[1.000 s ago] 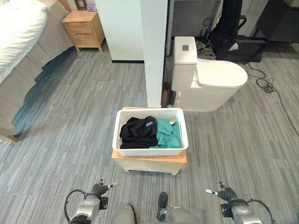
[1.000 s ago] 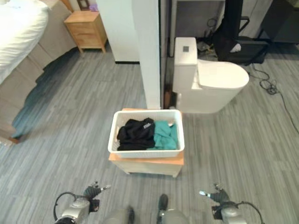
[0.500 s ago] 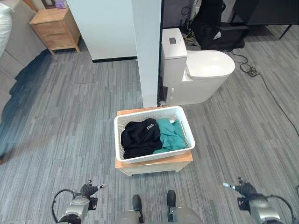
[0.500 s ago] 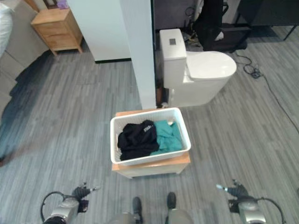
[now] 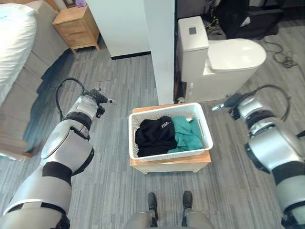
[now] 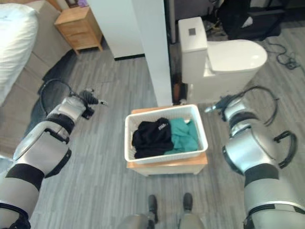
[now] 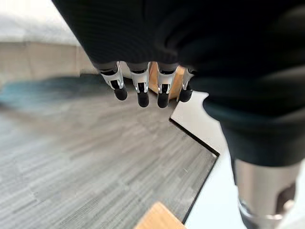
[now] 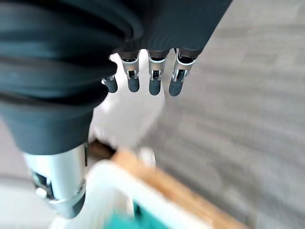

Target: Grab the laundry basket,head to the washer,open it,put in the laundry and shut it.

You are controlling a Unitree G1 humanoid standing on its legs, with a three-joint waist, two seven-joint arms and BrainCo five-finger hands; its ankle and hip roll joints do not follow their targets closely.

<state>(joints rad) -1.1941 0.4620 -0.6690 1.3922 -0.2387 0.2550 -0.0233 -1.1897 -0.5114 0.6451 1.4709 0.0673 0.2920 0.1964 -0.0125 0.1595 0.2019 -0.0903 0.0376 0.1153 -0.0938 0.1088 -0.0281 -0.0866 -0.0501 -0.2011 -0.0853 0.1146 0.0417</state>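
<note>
A white laundry basket [image 5: 171, 153] stands on a low wooden stool [image 5: 171, 165] on the floor in front of me. Inside it lie a black garment [image 5: 155, 136] and a teal garment [image 5: 187, 134]. My left hand [image 5: 97, 98] is raised to the left of the basket, well apart from it, with straight fingers [image 7: 143, 90] that hold nothing. My right hand [image 5: 229, 101] hovers just off the basket's far right corner, its fingers [image 8: 152, 78] also straight and empty. The basket's rim [image 8: 119, 186] shows below that hand in the right wrist view.
A white toilet [image 5: 224, 57] stands behind the basket to the right, and a white pillar [image 5: 162, 47] rises straight behind it. A wooden nightstand [image 5: 76, 26] and a bed [image 5: 14, 43] are at the far left. Grey plank floor surrounds the stool.
Both arms have swung up from low at the bottom edge to either side of the basket. The camera has shifted, so the whole scene sits differently.
</note>
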